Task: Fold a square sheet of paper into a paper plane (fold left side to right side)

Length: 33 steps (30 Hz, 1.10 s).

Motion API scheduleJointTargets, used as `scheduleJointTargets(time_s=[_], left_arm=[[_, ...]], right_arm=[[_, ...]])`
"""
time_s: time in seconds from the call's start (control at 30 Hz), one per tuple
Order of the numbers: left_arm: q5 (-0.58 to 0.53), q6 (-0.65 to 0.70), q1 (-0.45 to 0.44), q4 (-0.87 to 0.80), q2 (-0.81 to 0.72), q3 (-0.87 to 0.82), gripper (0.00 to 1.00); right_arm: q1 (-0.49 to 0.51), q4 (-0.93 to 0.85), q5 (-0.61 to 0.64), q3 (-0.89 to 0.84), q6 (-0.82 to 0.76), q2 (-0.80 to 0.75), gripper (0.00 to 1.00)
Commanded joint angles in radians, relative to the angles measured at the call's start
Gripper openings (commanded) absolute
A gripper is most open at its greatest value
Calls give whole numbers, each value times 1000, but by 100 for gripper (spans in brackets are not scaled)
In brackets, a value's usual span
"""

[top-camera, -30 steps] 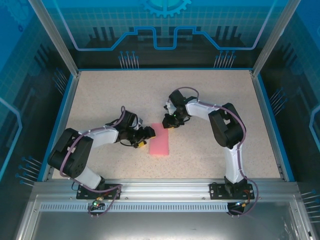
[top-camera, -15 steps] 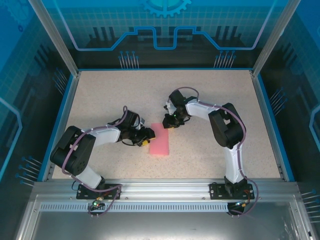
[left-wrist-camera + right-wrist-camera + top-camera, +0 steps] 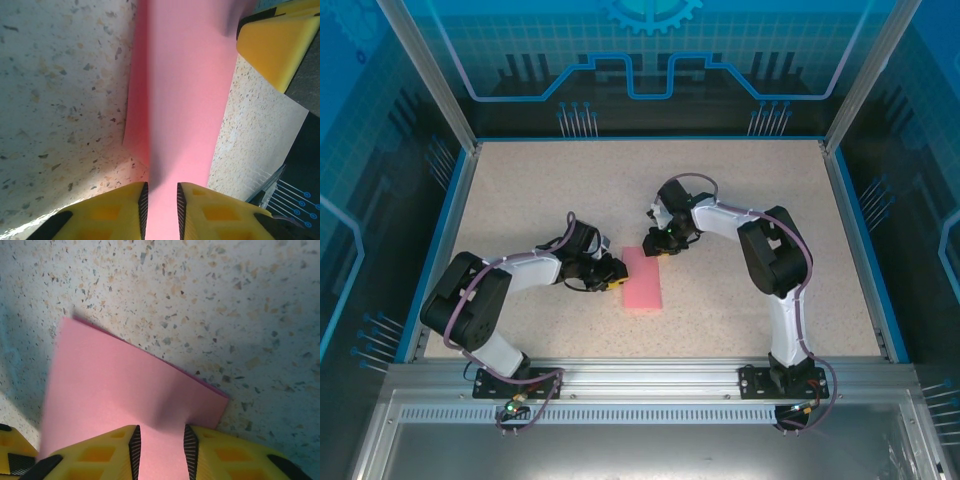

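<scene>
Left jaws and right jaws stand narrowly parted — pink paper (image 3: 643, 281) lies in each gap.

Robotics lab test cell: a speckled tabletop (image 3: 740, 190) enclosed by aluminium posts (image 3: 425, 70) and blue circuit-patterned panels (image 3: 650, 60), with two robot arms (image 3: 775, 260) bolted to a metal rail (image 3: 640, 380).

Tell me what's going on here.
Two robot arms are working on the pink sheet of paper, which lies on the table as a narrow rectangle. The left end effector has its left edge between its fingers, the right end effector its far end. Whether either grips it is unclear.
</scene>
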Motion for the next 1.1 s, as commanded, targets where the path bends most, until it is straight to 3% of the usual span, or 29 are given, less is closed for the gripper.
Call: scheduleJointTargets(time_s=[0.0, 0.2, 0.43, 0.53, 0.73, 0.87, 1.07], left_arm=[[11, 11, -11, -24, 5, 22, 27], [14, 2, -24, -9, 14, 21, 28], [11, 6, -29, -21, 21, 25, 18], [10, 5, -32, -27, 25, 25, 14], [7, -30, -41, -26, 28, 23, 9], [9, -68, -48, -16, 30, 22, 5], [21, -108, -54, -6, 30, 33, 2]], right_arm=[[12, -18, 35, -1, -17, -9, 33], [13, -12, 24, -2, -10, 7, 33], [13, -11, 33, -7, -17, -10, 34], [13, 6, 46, -20, -28, -44, 40], [15, 108, 96, -156, -91, -232, 56], [32, 142, 127, -292, -155, -385, 61], [178, 267, 166, -543, -242, -613, 70]])
